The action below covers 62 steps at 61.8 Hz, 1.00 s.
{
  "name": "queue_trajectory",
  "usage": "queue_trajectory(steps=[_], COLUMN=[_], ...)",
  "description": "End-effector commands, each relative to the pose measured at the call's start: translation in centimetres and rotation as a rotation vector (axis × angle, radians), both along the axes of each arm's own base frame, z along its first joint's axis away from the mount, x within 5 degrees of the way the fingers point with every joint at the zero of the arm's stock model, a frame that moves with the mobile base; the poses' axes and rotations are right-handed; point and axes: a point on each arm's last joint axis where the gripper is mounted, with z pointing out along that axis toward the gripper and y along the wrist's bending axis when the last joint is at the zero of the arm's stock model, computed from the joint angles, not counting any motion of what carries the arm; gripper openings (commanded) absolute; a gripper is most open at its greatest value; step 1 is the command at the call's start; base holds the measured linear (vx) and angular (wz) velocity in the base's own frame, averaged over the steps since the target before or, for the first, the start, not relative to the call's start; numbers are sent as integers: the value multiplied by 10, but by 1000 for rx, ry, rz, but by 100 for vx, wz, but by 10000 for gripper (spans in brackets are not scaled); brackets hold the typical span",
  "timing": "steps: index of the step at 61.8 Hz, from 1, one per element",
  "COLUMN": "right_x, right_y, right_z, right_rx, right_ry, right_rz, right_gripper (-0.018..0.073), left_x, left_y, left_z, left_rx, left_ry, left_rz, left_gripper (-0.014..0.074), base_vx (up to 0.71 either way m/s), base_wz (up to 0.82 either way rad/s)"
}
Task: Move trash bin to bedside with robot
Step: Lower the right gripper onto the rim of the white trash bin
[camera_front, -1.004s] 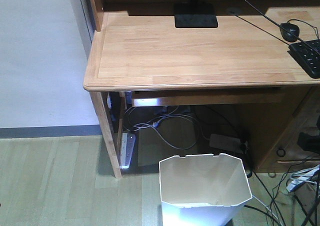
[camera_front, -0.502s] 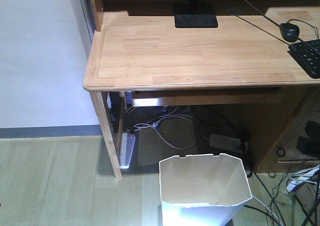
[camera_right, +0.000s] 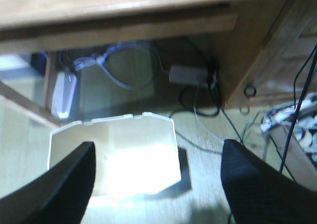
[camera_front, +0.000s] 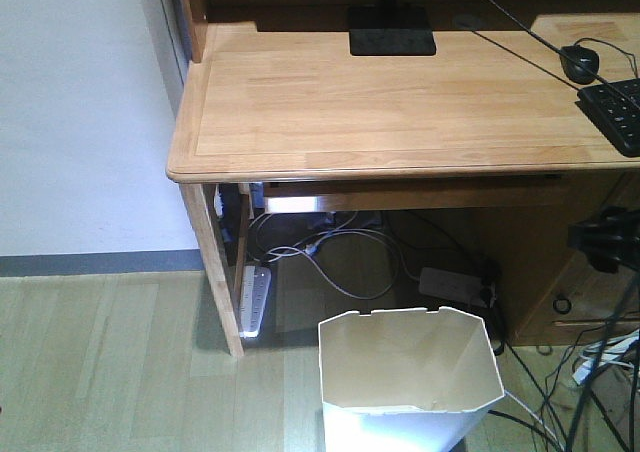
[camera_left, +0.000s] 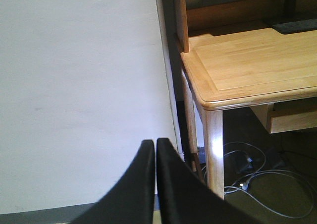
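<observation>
Now that our right arm has popped in, our right gripper hangs wide apart to the right of the trash bin, ready to grab. It sits on the floor by the desk's front edge. Our left gripper is pinched together.

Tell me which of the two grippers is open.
The right gripper: its jaws stand wide apart, with the trash bin showing between them. The left gripper has its jaws pressed together.
</observation>
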Motion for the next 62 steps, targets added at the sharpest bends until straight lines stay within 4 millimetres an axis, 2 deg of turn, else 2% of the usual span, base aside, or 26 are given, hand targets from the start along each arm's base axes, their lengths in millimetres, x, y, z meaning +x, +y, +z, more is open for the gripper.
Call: queue_trajectory(steps=[1,15,28,41,53,62], right_x=[26,72,107,127,139,147], right_y=[-2,-4,-6,-12,-34,-42], right_z=[6,-28,-79,-139,-192,-222], right_rx=[-27,-47,-50,-54,-31,-39], right_ry=[-17,123,233,323,441,458], right_rz=[25,66,84,94,70,108], right_gripper=[510,510,510,510,510,510], left_x=[1,1,1,1,1,1], left_y=[-1,-1,-1,-1,-1,-1], left_z=[-3,-3,-3,-3,-3,-3], left_rx=[-12,-12,-12,-12,-12,-12], left_ry=[-54,-54,-54,-54,-54,-54], left_rz=[-15,-15,-15,-15,-15,-15], left_gripper=[-6,-6,-6,-6,-6,-6], base_vx=[0,0,0,0,0,0], base_wz=[0,0,0,0,0,0])
